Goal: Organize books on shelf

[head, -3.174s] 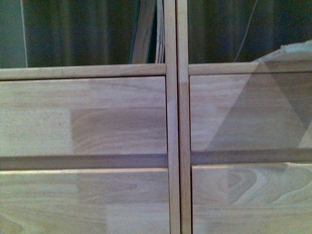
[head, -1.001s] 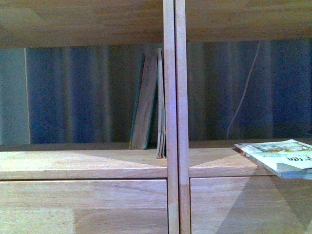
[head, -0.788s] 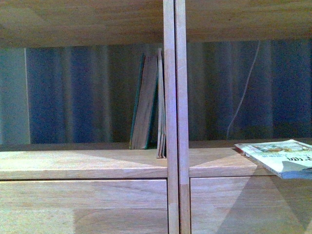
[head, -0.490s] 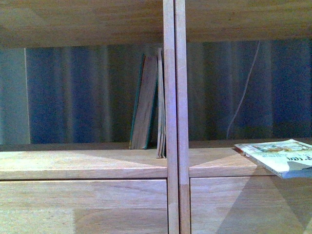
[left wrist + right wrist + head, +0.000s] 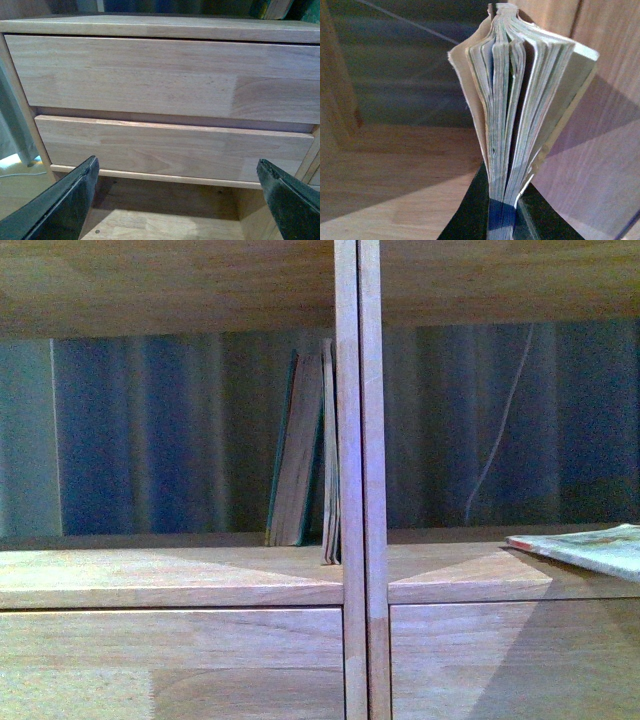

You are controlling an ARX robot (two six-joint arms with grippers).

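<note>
In the front view the shelf [image 5: 170, 575] shows two open compartments split by a double upright. A teal-covered book [image 5: 297, 450] and slim brownish books [image 5: 329, 455] lean against the upright in the left compartment. The white paperback book [image 5: 590, 548] lies nearly flat above the right compartment's board, reaching in from the right edge. My right gripper [image 5: 501, 220] is shut on that paperback [image 5: 520, 105], whose pages fan out past the fingers. My left gripper [image 5: 177, 172] is open and empty, facing the drawer-front panels [image 5: 160, 75] low on the shelf.
A dark curtain [image 5: 150, 430] hangs behind the open compartments, and a thin cable [image 5: 500, 430] runs down behind the right one. Below the drawer panels is the wooden floor [image 5: 165, 225], with a shelf leg or side post [image 5: 22, 120] beside the left gripper.
The view rose from the drawer panels to the open compartments. In the last half second the white paperback has shifted right and tilted flatter, showing less of its cover.
</note>
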